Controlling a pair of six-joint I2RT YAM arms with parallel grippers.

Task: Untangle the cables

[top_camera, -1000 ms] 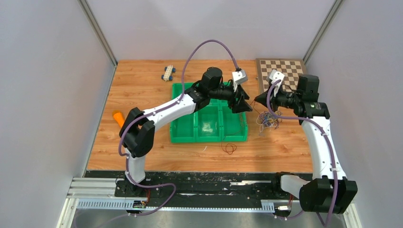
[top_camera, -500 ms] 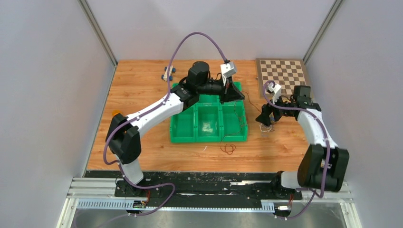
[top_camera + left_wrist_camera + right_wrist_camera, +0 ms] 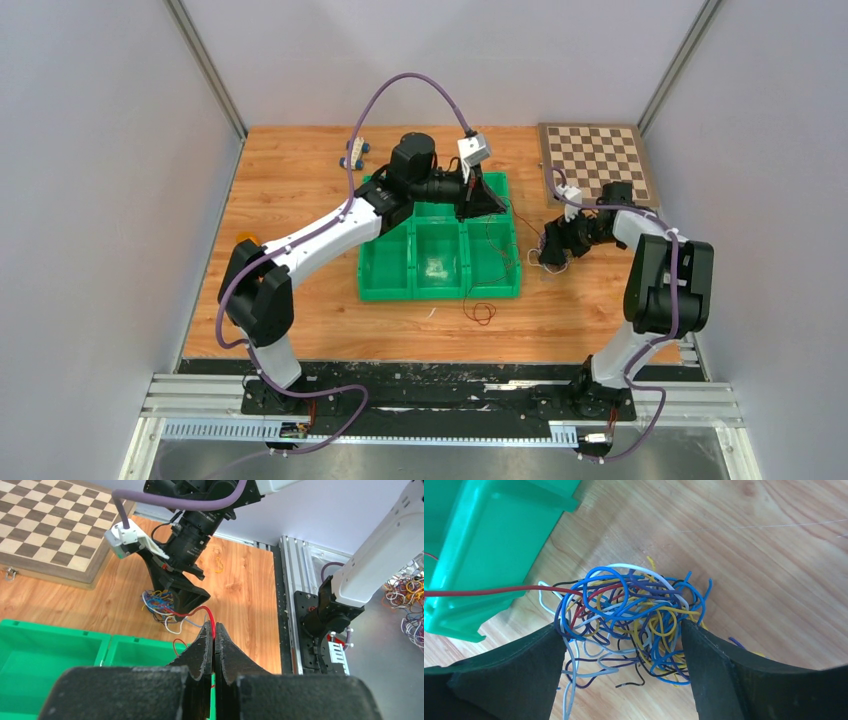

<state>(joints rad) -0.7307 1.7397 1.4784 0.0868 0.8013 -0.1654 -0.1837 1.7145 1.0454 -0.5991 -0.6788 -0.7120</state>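
The cables lie in a tangle [image 3: 634, 610] of blue, yellow, white, black and dark red wires on the wood, just right of the green tray [image 3: 385, 270]. My right gripper [image 3: 620, 627] is open and low over the tangle [image 3: 556, 262], one finger on each side of it. A red cable [image 3: 499, 590] runs out of the tangle leftward over the tray's corner. My left gripper [image 3: 214, 630] is shut on that red cable [image 3: 200, 611], and it hangs above the tray's right compartment [image 3: 497, 210]. The tangle [image 3: 160, 602] shows under the right gripper in the left wrist view.
A chessboard [image 3: 598, 155] lies at the back right. A loose dark red cable [image 3: 482, 312] sits on the wood in front of the tray. A small toy car [image 3: 352, 155] is at the back and an orange object [image 3: 243, 240] at the left edge. A yellow loop [image 3: 218, 569] lies beyond the tangle.
The left gripper has shut on the red cable and drawn back left over the tray. The right gripper has opened and dropped onto the tangle, its arm folding in.
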